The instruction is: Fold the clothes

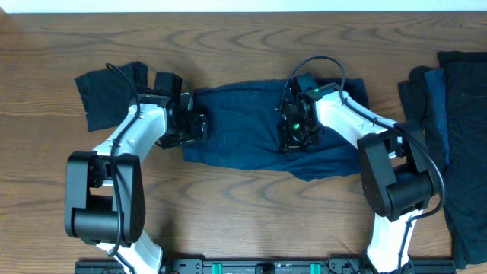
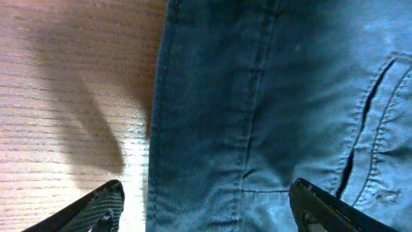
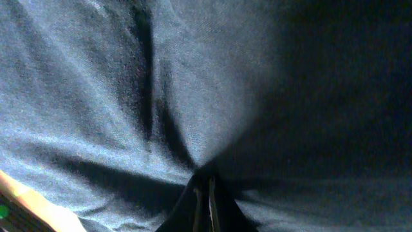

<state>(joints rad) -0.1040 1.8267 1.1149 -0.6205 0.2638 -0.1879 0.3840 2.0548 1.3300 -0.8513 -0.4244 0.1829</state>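
Wooden worktop (image 1: 243, 228) all round; at its middle lies the navy garment (image 1: 243, 125), spread wide and rumpled, seemingly not yet folded; the right gripper (image 1: 293, 141) has its jaws pinched shut on a tuck of that cloth; the left gripper (image 1: 196, 125) hangs with jaws wide over its left edge; a black piece (image 1: 106, 91) far left and a dark heap (image 1: 456, 129) at the right edge likely await their turn; nothing blocks the fold.

overhead: evenly bright, sharp, soft short shadows on the brown wooden worktop (image 1: 251, 221) | left wrist: crisp, broad diagonal shadow and small glare patch on the wood | right wrist: dim, navy blue cloth (image 3: 96, 96) lit at left, fading to black at right
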